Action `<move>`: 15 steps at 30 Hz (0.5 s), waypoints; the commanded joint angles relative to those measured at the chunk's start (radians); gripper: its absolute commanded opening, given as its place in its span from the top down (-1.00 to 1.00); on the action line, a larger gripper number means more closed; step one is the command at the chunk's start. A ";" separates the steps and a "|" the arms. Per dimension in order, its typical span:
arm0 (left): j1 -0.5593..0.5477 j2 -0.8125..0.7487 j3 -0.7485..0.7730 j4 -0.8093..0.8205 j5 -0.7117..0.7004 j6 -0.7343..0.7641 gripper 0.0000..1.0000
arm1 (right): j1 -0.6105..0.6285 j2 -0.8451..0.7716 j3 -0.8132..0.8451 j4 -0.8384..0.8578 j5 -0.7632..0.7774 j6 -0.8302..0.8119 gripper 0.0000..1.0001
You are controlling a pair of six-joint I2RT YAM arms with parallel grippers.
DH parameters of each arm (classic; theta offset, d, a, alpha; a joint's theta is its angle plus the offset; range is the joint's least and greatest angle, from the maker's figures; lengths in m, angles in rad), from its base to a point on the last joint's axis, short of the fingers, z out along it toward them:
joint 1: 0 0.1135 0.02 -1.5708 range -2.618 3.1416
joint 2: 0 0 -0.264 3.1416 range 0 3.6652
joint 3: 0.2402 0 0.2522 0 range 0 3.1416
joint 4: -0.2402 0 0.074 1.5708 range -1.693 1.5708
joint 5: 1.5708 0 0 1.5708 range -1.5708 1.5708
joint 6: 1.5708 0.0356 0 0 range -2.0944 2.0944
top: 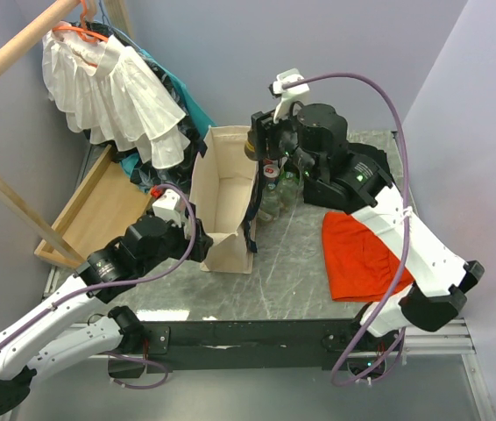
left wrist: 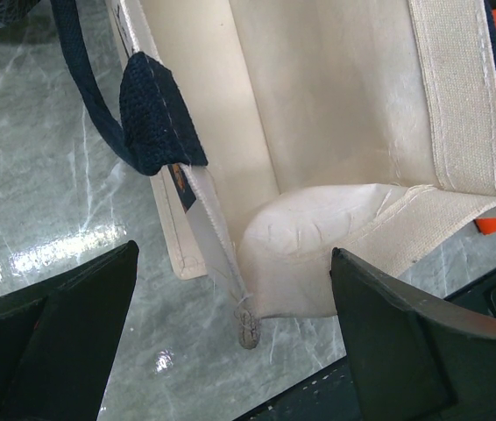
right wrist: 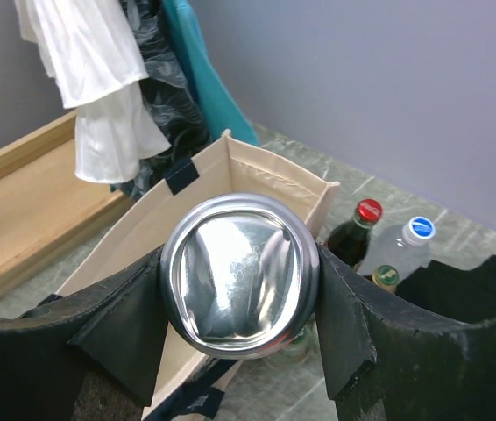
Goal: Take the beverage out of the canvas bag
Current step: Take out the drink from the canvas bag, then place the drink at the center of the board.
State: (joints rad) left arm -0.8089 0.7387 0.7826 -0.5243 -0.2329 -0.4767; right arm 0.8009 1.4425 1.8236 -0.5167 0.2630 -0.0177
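Above bag, right hand around can

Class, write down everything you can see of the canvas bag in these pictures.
The canvas bag is a tall, boxy tote of cream cloth with dark navy strap handles hanging down its sides. It stands upright on the grey marbled table, mouth open, and what shows of its inside looks empty. The left claw sits open around its near corner, with no clear contact. Bottles stand beside its right side, and the right claw holds a can by its far right corner.
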 commanded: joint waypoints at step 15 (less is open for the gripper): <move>-0.009 -0.059 0.017 -0.025 0.000 0.003 -0.93 | 0.004 -0.154 -0.125 0.121 0.221 -0.039 1.00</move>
State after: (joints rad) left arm -0.8104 0.7143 0.7826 -0.5304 -0.2325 -0.4763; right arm 0.8009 1.3598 1.7126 -0.5152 0.3836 -0.0319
